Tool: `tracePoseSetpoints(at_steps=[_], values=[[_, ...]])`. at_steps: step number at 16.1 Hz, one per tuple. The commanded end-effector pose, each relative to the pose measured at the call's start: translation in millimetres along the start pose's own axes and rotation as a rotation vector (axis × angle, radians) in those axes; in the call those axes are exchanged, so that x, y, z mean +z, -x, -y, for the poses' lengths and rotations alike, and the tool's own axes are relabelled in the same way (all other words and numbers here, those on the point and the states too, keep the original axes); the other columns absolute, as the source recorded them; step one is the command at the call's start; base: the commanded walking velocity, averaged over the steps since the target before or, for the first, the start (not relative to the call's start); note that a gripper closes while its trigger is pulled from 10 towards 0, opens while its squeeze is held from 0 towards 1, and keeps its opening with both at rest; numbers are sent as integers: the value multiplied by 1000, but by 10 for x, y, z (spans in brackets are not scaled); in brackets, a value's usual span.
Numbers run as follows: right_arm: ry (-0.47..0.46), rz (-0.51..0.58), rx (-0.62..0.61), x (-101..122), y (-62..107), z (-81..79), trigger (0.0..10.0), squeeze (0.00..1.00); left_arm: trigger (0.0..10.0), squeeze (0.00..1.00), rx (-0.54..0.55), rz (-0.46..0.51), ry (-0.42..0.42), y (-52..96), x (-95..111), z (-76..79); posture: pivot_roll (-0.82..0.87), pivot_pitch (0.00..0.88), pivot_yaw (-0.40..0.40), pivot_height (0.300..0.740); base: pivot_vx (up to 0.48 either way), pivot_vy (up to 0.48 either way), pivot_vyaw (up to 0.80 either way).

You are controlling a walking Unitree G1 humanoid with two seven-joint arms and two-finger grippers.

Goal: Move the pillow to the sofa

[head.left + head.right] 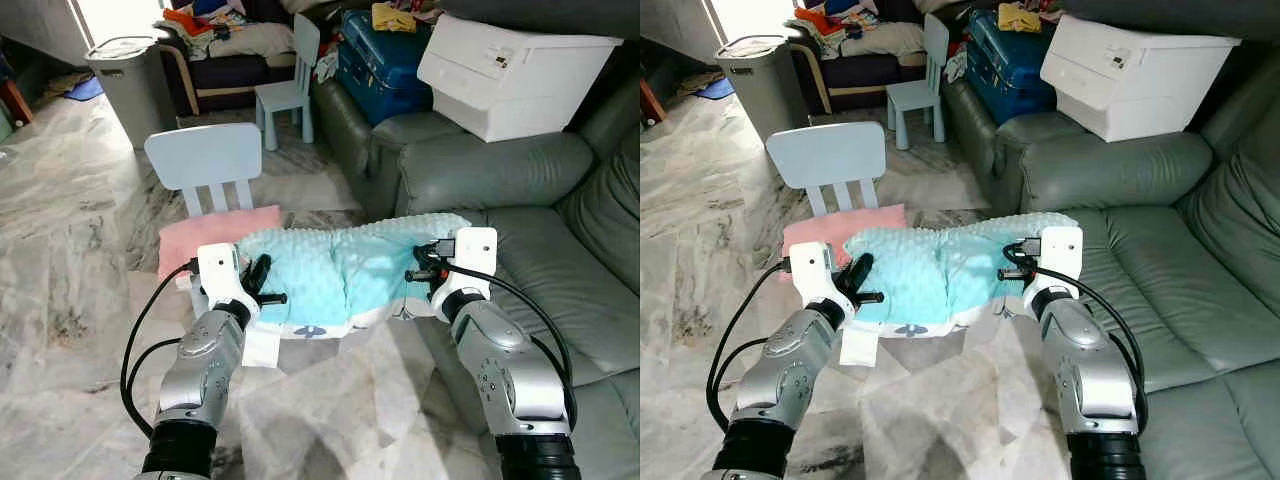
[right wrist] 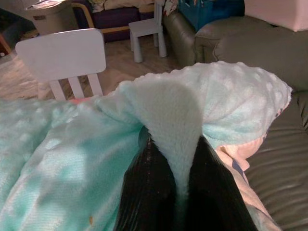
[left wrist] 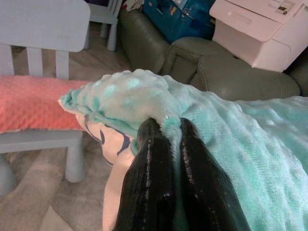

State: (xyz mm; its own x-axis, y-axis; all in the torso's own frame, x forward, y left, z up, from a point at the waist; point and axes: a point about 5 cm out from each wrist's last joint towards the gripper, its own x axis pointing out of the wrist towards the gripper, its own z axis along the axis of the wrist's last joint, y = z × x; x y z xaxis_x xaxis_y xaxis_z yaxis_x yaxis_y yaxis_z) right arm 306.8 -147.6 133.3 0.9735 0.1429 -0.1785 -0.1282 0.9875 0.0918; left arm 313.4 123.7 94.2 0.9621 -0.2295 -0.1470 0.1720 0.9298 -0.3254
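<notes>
Between both grippers, the pillow (image 1: 345,275) is hanging in the air, partway to the sofa (image 1: 545,255).

Lifting looks done, and what is left is carrying it over the green seat cushion and setting it down. The left gripper (image 3: 166,144) is pinching a fold of the mint fabric at the end nearest the small chair (image 1: 205,165), and the right gripper (image 2: 175,163) is clamping a flap at the end just over the sofa's edge. Both pairs of fingers are closing tight on cloth.
</notes>
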Motion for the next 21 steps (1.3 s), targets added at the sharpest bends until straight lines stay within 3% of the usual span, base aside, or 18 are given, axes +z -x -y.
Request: tracePoseSetpoints(at_steps=[1, 17, 21], values=[[6, 31, 23, 81, 9, -34, 10000, 0, 10000, 0, -24, 19, -5, 1, 52, 43, -77, 0, 41, 740, 259, 0, -775], [6, 43, 30, 89, 7, -55, 10000, 0, 10000, 0, -48, 11, -21, 17, 40, 42, -75, 0, 45, 740, 342, 306, -27], [-3, 38, 25, 81, 5, -52, 10000, 0, 10000, 0, -43, -22, -56, -26, 16, 68, -72, 0, 46, 740, 0, 0, 0]])
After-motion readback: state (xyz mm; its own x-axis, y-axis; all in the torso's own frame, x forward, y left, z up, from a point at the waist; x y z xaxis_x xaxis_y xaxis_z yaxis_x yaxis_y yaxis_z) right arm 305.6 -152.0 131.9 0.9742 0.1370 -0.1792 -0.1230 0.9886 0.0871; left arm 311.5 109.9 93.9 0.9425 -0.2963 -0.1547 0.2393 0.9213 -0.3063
